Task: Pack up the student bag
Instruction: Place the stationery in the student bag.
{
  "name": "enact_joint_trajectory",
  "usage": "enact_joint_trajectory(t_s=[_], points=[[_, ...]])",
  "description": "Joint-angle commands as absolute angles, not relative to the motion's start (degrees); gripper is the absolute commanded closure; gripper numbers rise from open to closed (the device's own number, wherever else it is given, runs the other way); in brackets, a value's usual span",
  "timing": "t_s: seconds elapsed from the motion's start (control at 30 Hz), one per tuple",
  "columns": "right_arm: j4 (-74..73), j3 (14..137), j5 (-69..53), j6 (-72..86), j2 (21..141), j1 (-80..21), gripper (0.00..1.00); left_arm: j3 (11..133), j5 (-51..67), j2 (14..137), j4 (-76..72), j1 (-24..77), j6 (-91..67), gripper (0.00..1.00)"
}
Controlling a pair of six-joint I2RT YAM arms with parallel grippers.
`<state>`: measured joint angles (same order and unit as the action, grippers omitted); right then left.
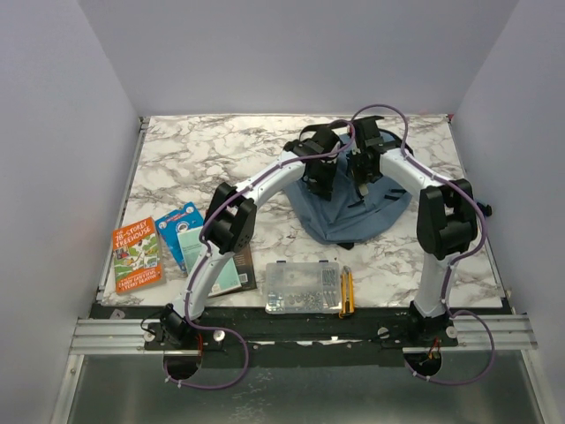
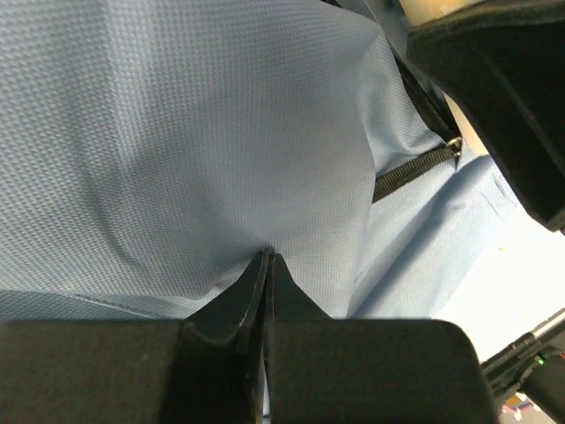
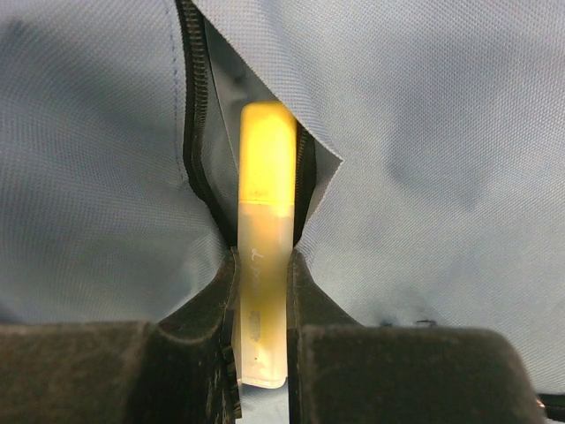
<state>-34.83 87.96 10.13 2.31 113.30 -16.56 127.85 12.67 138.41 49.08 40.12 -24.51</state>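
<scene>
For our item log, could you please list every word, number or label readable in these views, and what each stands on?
"STOREY TREEHOUSE": on the cover of the orange book; the two-digit number before it is too small to be sure of.
Blue book and teal book: print too small to read.
Yellow highlighter: faint marks on the barrel, blurred.
Student bag: no text visible.

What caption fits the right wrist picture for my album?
The right gripper holds a yellow highlighter at the open zip of the student bag.
</scene>
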Motion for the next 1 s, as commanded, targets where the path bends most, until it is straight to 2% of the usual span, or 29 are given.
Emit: enact_joint_trajectory(t_s=[0.0,0.23,0.4,0.7,0.73,0.83,0.97], points=[[-31.16,84.09,8.30,-11.06,112.26,-16.70,0.99,125.89,19.57,135.82,50.01,38.35,-26.63,0.99],[-21.72,81.46,0.60,-21.00,110.93,-16.70,0.99,114.99,22.33,125.81,48.34,33.91,-26.74,0.70],[-14.27,78.08,0.35,-25.41,109.62,-16.69,0.99,106.71,24.45,121.52,45.46,31.26,-25.85,0.66],[5.39,70.01,-8.35,-27.13,107.97,-16.70,0.99,108.48,24.59,125.29,46.41,30.01,-24.78,0.65],[5.35,70.49,-8.81,-25.94,108.22,-16.70,0.96,108.55,24.66,125.44,46.41,30.06,-24.87,0.65],[5.13,70.40,-8.65,-21.93,108.22,-16.69,0.72,108.46,24.61,125.42,46.41,30.28,-24.81,0.65],[2.22,70.30,-4.13,-16.55,107.82,-16.65,0.57,108.62,24.95,125.31,46.42,30.54,-24.70,0.65]])
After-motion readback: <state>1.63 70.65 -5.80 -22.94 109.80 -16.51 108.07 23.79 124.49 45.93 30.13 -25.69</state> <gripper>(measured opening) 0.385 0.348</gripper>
